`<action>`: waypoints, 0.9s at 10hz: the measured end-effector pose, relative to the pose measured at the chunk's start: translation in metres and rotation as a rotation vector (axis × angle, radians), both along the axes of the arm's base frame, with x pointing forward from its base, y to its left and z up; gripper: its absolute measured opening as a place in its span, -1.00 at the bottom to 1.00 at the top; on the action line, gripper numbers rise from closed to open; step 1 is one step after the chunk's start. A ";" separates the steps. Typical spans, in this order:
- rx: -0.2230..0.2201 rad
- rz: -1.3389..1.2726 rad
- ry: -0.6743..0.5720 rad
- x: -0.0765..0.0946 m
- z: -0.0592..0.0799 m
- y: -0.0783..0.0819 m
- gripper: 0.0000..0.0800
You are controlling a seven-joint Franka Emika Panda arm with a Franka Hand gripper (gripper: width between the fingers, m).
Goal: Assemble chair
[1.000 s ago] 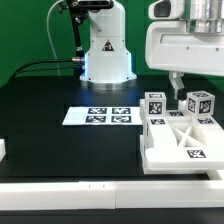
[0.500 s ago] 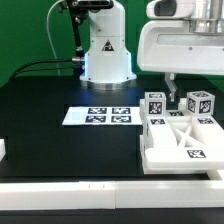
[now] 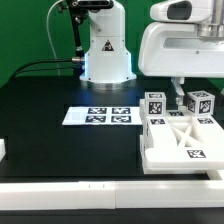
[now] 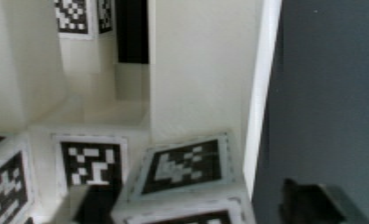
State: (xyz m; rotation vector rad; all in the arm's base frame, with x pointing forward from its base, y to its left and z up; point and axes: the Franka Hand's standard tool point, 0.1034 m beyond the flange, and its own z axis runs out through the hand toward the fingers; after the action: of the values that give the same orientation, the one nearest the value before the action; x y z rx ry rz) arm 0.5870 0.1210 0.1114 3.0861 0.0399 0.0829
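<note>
The chair parts sit together at the exterior view's right: a white slab with a cross brace (image 3: 186,142) and two tagged blocks (image 3: 155,105) (image 3: 201,103) standing behind it. My gripper (image 3: 179,98) hangs down around the right-hand block. In the wrist view a white tagged block (image 4: 184,165) lies between my fingertips (image 4: 96,205), with the gripper (image 4: 202,206) open. One finger is at the block's edge. The other finger stands clear of the block over the black table. Taller white parts with tags (image 4: 83,20) rise beyond.
The marker board (image 3: 98,115) lies flat in the middle of the black table. The arm's white base (image 3: 105,55) stands behind it. A long white rail (image 3: 80,195) runs along the front edge, and a small white piece (image 3: 3,150) sits at the exterior view's left.
The hand has turned in place over the chair parts. The parts and the marker board have not moved.
</note>
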 end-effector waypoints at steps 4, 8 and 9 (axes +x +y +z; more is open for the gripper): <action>0.024 -0.430 -0.039 0.000 -0.001 0.000 -0.30; 0.091 -0.914 -0.095 0.001 -0.001 0.000 -0.30; 0.096 -0.950 -0.095 0.001 -0.001 0.000 -0.30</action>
State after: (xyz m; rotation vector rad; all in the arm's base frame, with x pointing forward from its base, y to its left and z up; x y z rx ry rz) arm 0.5880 0.1212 0.1107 2.8198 -1.4149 0.1817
